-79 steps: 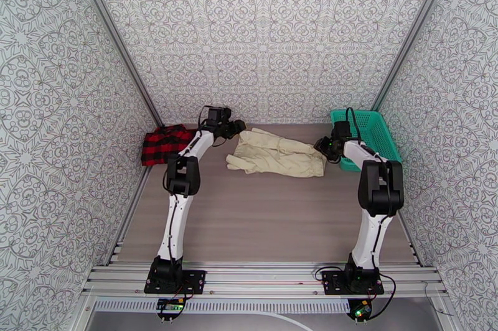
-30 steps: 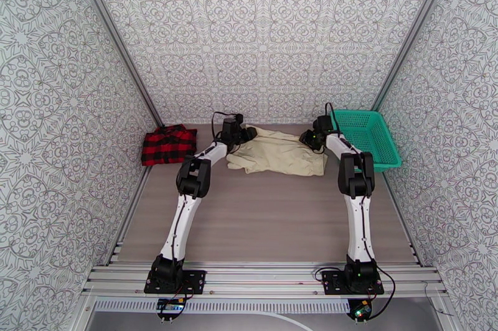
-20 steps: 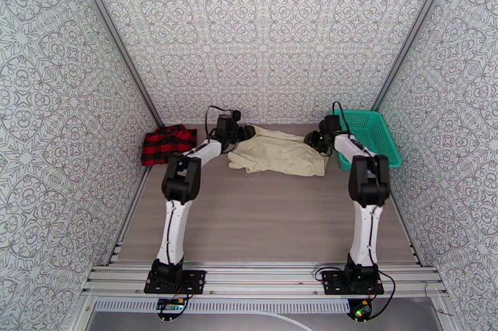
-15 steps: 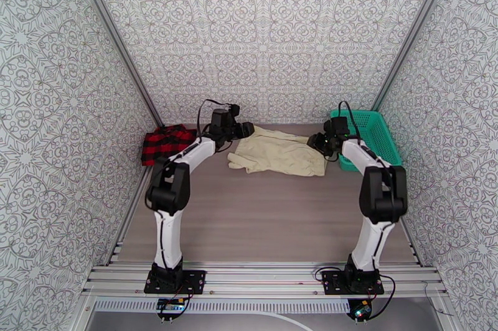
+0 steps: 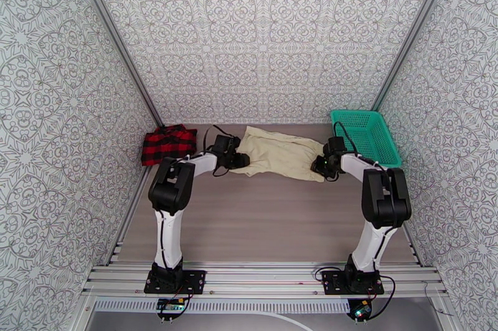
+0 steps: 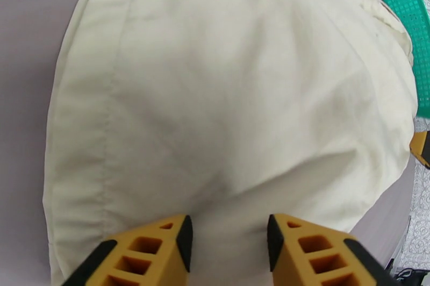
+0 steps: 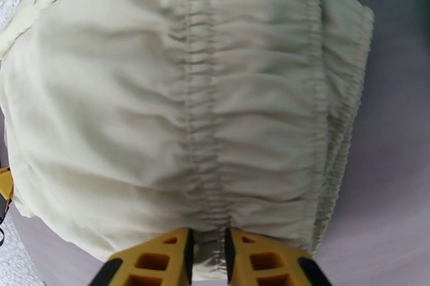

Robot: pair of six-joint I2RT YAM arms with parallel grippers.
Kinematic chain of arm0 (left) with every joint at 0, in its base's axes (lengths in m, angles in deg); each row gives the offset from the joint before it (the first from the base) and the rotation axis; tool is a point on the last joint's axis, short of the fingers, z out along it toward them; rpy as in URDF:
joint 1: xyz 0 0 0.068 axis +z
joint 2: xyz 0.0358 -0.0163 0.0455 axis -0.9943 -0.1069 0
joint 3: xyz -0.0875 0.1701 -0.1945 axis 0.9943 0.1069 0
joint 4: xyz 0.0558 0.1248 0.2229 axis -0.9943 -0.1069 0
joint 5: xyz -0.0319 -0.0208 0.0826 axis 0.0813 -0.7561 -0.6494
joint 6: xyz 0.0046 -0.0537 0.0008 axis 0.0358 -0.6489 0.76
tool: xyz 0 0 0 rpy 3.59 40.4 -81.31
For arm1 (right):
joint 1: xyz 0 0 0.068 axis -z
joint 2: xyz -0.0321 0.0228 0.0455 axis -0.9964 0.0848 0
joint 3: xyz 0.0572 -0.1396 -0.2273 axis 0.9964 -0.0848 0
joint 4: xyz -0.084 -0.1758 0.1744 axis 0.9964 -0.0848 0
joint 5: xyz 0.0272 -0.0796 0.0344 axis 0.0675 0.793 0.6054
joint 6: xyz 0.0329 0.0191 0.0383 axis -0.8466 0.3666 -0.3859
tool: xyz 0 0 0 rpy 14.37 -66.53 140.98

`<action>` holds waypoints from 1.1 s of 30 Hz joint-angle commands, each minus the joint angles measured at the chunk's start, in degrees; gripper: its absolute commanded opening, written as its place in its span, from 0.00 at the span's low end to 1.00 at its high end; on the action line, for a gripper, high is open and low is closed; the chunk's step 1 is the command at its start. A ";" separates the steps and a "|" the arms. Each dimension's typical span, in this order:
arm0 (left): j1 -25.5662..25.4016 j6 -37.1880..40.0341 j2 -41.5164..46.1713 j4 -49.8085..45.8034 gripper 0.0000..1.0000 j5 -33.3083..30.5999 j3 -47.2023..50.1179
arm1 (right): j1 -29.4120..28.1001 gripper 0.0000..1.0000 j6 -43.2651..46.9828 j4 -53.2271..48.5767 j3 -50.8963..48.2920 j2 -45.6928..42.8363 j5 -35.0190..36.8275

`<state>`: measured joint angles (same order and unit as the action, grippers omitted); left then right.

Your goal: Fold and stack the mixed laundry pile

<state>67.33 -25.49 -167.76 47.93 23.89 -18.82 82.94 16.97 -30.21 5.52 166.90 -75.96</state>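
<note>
A cream-beige cloth [image 5: 280, 155] with a gathered elastic band [image 7: 201, 93] lies folded at the back middle of the table. My left gripper [image 5: 239, 161] sits low at its left end. In the left wrist view its fingers [image 6: 229, 238] stand apart, open, with the cloth [image 6: 226, 93] spread between and beyond them. My right gripper [image 5: 319, 167] is at the cloth's right end. In the right wrist view it [image 7: 209, 252] is shut on the cloth's near edge at the gathered seam. The red-and-black checked shirt [image 5: 165, 144] lies bunched at the back left, apart from both grippers.
A teal mesh basket [image 5: 367, 136] stands at the back right, just beyond the right gripper, and its corner [image 6: 411, 13] shows in the left wrist view. Patterned walls close in the back and both sides. Bare grey table [image 5: 267, 220] stretches toward the arm bases.
Both grippers came down and toward the near side from the cloth's back corners. The cream cloth shifted with them and now lies smoother and slightly wider front to back.
</note>
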 commanded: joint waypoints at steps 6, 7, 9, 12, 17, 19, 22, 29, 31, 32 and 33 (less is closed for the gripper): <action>1.94 -0.62 11.88 -3.68 0.36 -1.21 20.24 | -1.63 0.22 2.07 -5.93 -8.71 -5.71 2.39; 1.94 -0.66 13.83 -4.09 0.35 -1.38 22.32 | -2.07 0.21 2.30 -6.42 -9.80 -6.67 2.63; 1.65 -1.30 17.58 -5.34 0.34 -1.98 26.17 | -2.83 0.21 2.48 -7.52 -12.19 -8.76 2.72; 0.43 -3.28 24.45 -6.03 0.33 -2.28 32.10 | -3.73 0.20 2.58 -9.01 -16.62 -12.70 2.90; -1.75 -4.73 35.10 -11.57 0.43 -4.94 33.81 | -3.79 0.24 2.53 -11.94 -20.15 -20.12 3.75; -2.64 -3.37 36.77 -14.47 0.47 -6.24 30.25 | -3.80 0.33 2.52 -12.69 -19.00 -22.49 5.01; -3.41 -2.14 34.40 -14.53 0.49 -5.96 22.99 | -3.78 0.41 2.05 -11.01 -15.93 -23.32 4.39; -5.85 -1.76 16.08 -9.52 0.40 -3.34 5.10 | -6.48 0.36 -0.16 -4.83 -7.20 -15.49 -0.42; -5.97 -2.37 10.69 -9.11 0.37 -2.71 0.65 | -7.67 0.36 -0.65 -3.88 -4.91 -13.12 -0.31; -5.97 -2.75 8.74 -8.80 0.36 -2.62 -0.92 | -8.11 0.35 -0.91 -3.53 -4.06 -12.07 -0.58; -5.91 -3.05 6.91 -8.87 0.36 -2.62 -2.39 | -8.37 0.35 -1.15 -3.31 -3.44 -11.27 -0.66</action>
<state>61.64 -28.44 -156.85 39.05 20.13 -17.95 75.77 17.19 -35.35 -0.60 153.39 -75.20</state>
